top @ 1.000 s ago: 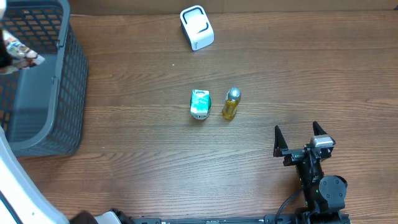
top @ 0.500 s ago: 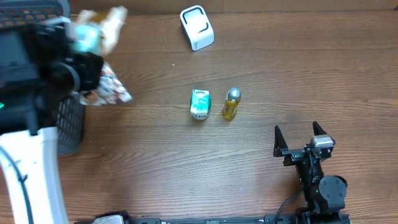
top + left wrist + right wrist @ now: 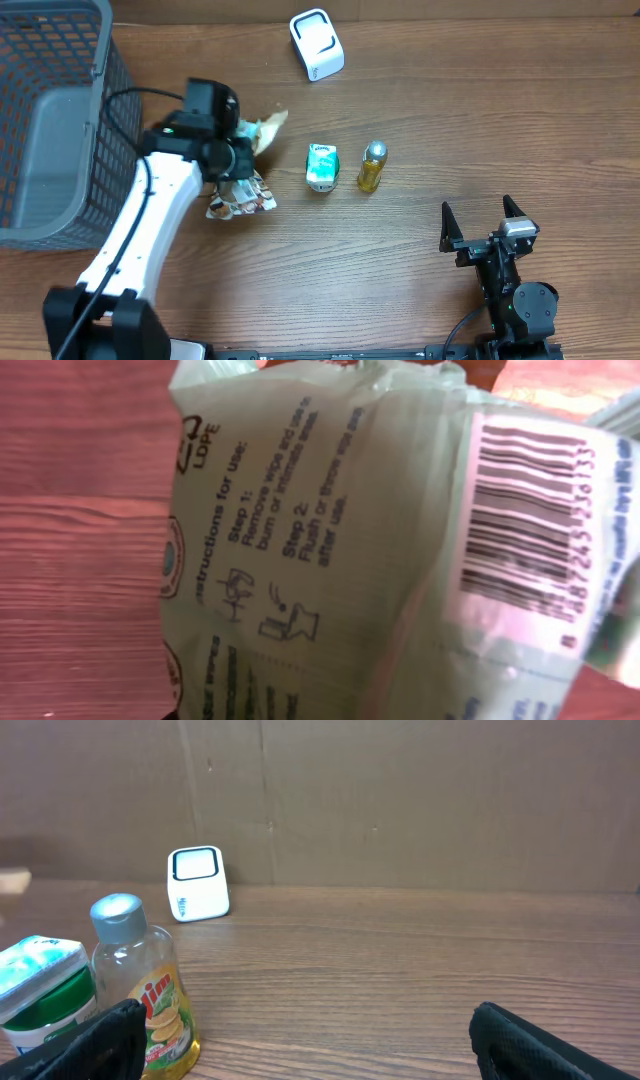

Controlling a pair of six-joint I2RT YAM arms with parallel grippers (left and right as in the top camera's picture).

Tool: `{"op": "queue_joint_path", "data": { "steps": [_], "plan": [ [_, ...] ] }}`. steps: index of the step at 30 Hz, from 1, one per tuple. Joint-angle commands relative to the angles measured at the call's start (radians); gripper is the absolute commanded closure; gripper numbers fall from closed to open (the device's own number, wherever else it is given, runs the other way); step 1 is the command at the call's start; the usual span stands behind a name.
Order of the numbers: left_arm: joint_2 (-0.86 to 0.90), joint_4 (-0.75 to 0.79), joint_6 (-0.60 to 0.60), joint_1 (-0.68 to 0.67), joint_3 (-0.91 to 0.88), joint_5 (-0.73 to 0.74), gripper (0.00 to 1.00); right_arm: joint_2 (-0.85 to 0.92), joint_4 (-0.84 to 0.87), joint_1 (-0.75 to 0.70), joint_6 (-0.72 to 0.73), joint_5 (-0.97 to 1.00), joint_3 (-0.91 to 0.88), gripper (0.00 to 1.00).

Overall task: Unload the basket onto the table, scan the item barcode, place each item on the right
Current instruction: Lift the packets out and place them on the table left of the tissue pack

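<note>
Only left wrist shows barcode point(image 3: 520, 530) on packet point(image 3: 300, 510) left pincer point(image 3: 240, 166) grips; right pincer point(image 3: 477, 210) wide open

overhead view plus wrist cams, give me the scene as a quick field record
left end effector: shut on wipes packet, beside the basket
barcode: on the packet, facing the left wrist camera
scanner: white, at the far side of the table, apart from the packet
right end effector: open, holding nothing, at the near edge
mid-table: green-white tub and yellow bottle, side by side
</note>
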Motion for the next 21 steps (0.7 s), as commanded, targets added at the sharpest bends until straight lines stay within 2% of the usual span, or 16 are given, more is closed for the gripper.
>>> {"op": "queue_joint_path", "data": {
  "steps": [1,8,16,18,21],
  "plan": [
    [0.028,0.043,-0.061,-0.034,-0.031,-0.068,0.66,-0.008,0.006,-0.003,0.004,-0.009,-0.010,0.00],
    [0.133,0.076,-0.091,-0.082,-0.041,-0.158,0.66,-0.008,0.006,-0.003,0.004,-0.008,-0.010,0.00],
    [0.204,0.090,-0.107,-0.085,-0.041,-0.167,0.65,-0.008,0.006,-0.003,0.004,-0.008,-0.010,0.00],
    [0.217,0.090,-0.110,-0.086,-0.041,-0.163,0.63,-0.008,0.006,-0.003,0.004,-0.009,-0.010,0.00],
    [0.226,0.089,-0.111,-0.089,-0.042,-0.140,0.54,-0.008,0.006,-0.003,0.004,-0.008,-0.010,0.00]
  ]
}}
